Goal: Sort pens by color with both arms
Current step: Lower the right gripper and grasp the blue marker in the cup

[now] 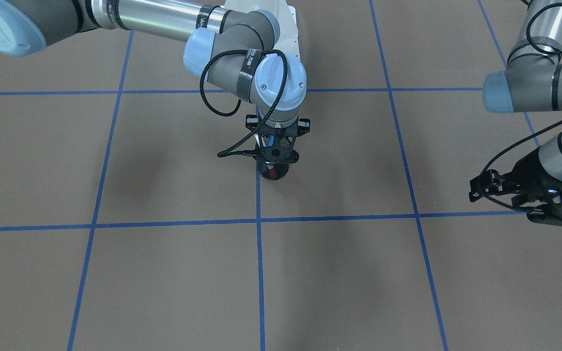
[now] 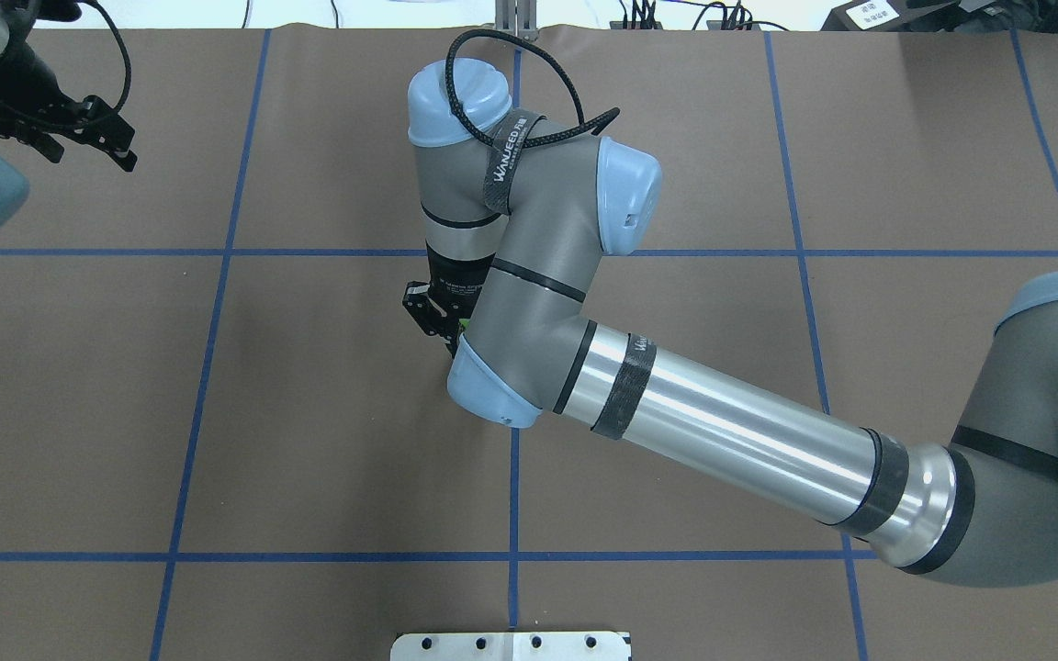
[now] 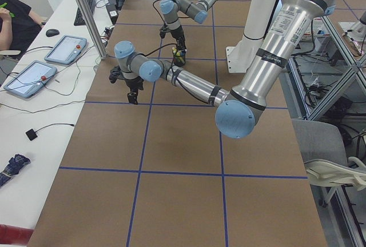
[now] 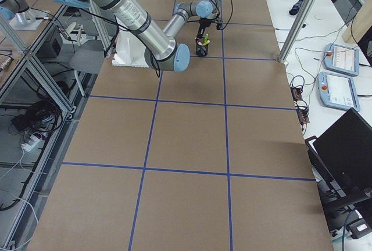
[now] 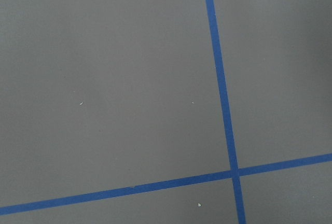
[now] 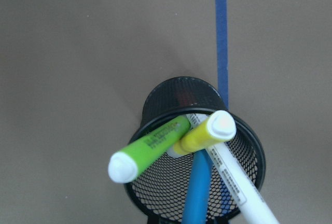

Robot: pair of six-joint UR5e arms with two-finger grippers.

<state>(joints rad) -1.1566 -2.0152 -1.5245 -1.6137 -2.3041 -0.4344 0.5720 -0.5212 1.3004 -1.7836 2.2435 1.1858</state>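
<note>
Overhead hides cup [image 6: 174,93]; right wrist shows four pens [image 6: 201,140].

"What's the right wrist feed giving you?"

"I'm looking down into a black mesh cup [image 6: 155,102] on the brown table [image 6: 78,42]. Four pens lean in it. The green pen [image 6: 150,149] tips left, and the yellow pen [image 6: 205,133] sits just beside it."

"The other two?"

"The blue pen [image 6: 197,185] and the white pen [image 6: 238,190] run off my lower edge. A blue tape line [image 6: 221,32] meets the cup's right side."
</note>
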